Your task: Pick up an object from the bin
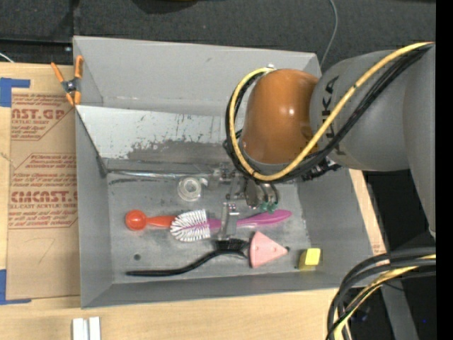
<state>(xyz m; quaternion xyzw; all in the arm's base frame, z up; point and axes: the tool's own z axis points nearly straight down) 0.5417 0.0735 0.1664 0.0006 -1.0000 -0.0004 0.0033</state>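
Downward, arm [375, 112] bent from right, tool [230, 225] over purple-handled brush [265, 218].

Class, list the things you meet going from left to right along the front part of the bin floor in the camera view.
In order: red spoon → white-bristled brush head → pink wedge → yellow block.

black "ka" on the grey arm [382, 112]; red "cell-cast acrylic sheet" on the cardboard [35, 154]
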